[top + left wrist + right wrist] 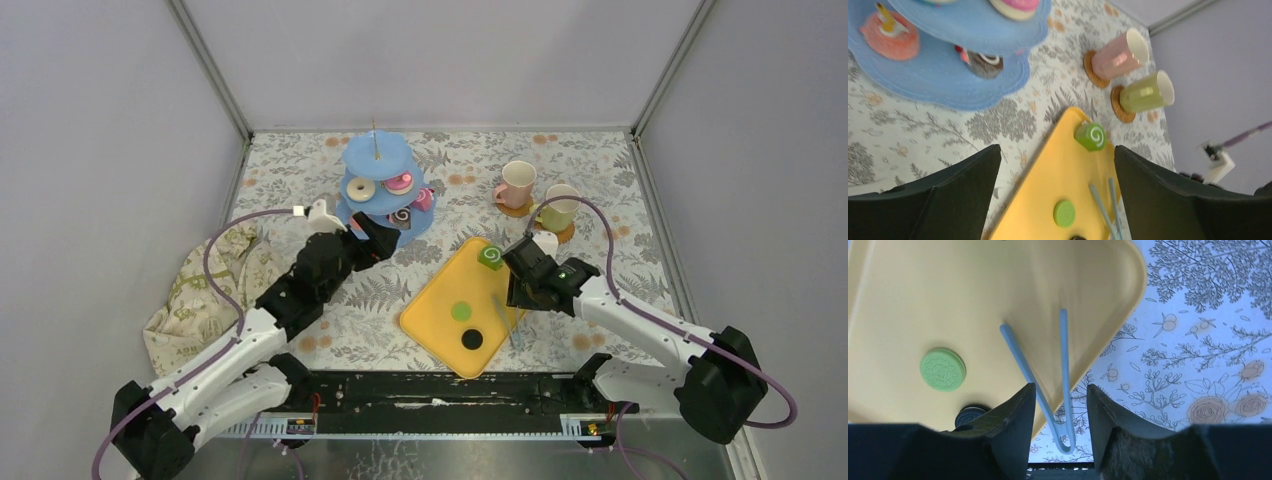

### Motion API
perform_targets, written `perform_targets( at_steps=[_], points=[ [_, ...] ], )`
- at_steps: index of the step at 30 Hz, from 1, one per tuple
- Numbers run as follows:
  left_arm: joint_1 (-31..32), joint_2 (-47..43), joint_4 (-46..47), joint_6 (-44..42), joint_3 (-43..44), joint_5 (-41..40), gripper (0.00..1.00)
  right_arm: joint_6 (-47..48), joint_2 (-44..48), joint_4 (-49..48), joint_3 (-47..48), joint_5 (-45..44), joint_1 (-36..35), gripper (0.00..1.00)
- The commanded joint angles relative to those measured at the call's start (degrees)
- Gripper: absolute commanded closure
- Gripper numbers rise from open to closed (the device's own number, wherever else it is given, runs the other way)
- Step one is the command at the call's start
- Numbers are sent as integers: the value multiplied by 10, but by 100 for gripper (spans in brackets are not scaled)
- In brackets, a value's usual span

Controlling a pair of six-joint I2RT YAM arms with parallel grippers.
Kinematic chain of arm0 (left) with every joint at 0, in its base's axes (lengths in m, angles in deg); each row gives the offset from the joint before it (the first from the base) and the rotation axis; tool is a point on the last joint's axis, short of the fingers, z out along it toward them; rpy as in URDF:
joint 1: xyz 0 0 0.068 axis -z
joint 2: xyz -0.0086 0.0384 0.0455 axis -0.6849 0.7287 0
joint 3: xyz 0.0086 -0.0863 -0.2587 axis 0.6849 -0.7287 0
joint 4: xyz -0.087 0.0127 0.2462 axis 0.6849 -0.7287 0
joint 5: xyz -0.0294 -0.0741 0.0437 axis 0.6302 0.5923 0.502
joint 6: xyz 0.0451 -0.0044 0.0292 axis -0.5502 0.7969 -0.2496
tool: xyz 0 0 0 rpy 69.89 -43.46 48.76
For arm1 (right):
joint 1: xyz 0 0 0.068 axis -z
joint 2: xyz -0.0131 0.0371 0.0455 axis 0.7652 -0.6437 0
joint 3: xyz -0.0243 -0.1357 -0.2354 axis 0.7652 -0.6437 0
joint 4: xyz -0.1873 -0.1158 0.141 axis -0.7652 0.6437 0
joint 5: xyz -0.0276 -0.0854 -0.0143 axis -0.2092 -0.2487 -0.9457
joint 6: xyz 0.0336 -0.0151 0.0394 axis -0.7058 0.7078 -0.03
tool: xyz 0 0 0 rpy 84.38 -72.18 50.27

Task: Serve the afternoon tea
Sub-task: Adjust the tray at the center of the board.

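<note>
The light-blue three-tier stand (385,190) stands at the back left and carries pink, white and brown pastries, among them a brown swirl (983,62). A pink mug (517,185) and a pale green mug (558,208) sit on coasters at the back right. On the yellow tray (432,318) lie a green swirl roll (490,257), a green cookie (942,369) and a black cookie (471,339). My left gripper (385,238) hovers open and empty by the stand's base. My right gripper (1060,390) is open above the tray's right edge, its fingers on either side of blue tongs (1064,350).
A crumpled beige cloth (200,285) with green print lies at the left edge. The floral table cover reaches the grey walls on three sides. The tongs' loop end hangs over the tray's rim toward the near table edge.
</note>
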Motion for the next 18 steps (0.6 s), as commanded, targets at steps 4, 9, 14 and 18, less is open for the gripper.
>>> perform_targets(
  at_steps=[4, 9, 14, 18],
  points=[
    [108, 43, -24, 2, 15, -103, 11, -123, 10, 15, -23, -68, -4, 51],
    [159, 93, -41, 12, 16, -133, 11, -176, 19, 5, -54, -90, -4, 49],
    [165, 138, -35, 23, 1, -135, 12, -209, 22, 4, -71, -121, -3, 46],
    [168, 171, -22, 23, -12, -134, 16, -223, 19, -11, -83, -129, -1, 47]
  ],
)
